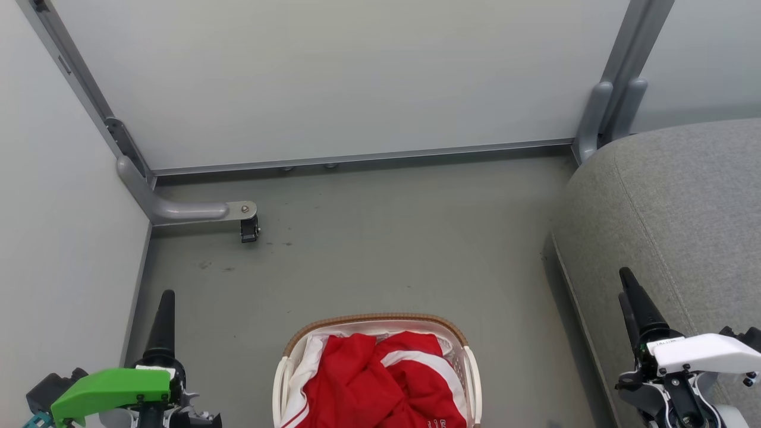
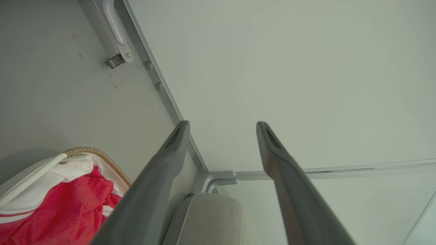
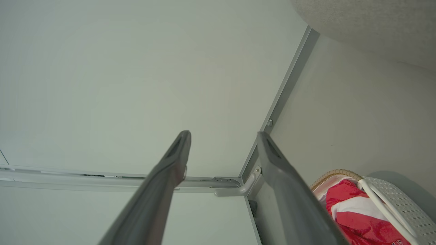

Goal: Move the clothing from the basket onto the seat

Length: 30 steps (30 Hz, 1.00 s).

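Hanging low at either side of the head view, both arms point their dark fingers up the picture. The left end effector [image 2: 223, 125], under a green cover [image 1: 113, 389], has its fingers spread wide and holds nothing. The right end effector [image 3: 223, 134], under a white cover [image 1: 707, 352], is spread just as wide with nothing in it, and sits over the front edge of the seat [image 1: 684, 196].

The clothing [image 1: 374, 380] lies bunched in the basket [image 1: 374, 319], which stands on the floor [image 1: 386, 238] between the two arms. White lettering on the red cloth at the bottom edge is cut off and unreadable. A small label on the right wrist is too small to read.

A strip of floor separates basket and seat. Pale wall panels [image 1: 327, 77] close the far side, and a metal foot with a caster [image 1: 248, 229] juts out at the far left.
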Motion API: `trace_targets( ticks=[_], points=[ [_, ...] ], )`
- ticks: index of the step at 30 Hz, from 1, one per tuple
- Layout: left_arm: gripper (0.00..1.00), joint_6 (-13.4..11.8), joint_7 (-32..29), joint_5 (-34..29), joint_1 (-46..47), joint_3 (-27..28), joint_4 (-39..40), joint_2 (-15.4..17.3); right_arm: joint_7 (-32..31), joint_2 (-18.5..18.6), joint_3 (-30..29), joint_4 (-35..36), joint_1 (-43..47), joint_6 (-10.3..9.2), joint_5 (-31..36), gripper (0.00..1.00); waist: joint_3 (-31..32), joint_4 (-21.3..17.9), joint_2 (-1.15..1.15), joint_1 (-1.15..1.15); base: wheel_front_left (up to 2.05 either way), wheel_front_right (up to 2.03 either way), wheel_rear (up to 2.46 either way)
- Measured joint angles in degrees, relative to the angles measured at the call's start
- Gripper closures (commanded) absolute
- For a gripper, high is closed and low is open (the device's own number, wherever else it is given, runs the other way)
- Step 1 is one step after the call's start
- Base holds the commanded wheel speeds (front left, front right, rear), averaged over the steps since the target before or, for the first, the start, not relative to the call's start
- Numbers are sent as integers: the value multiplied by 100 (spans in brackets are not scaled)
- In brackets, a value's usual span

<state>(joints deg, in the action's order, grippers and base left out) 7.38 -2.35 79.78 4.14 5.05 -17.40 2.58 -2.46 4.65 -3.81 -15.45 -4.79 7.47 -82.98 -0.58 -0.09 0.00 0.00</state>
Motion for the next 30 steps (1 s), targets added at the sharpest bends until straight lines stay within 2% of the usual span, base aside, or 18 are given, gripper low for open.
trace_targets(
  ticks=[13, 30],
  points=[
    [0, -1, 301, -1690, 3, -160, -20, 23, 309, 156, 208, 67, -109, 0, 1362, 0, -39, -6, 0, 0, 0, 0, 0],
    [0, -86, 648, -3309, 5, -355, -126, 122, 651, 376, 580, 104, -179, 0, 2819, 0, -46, -11, 0, 0, 0, 0, 0]
  ],
)
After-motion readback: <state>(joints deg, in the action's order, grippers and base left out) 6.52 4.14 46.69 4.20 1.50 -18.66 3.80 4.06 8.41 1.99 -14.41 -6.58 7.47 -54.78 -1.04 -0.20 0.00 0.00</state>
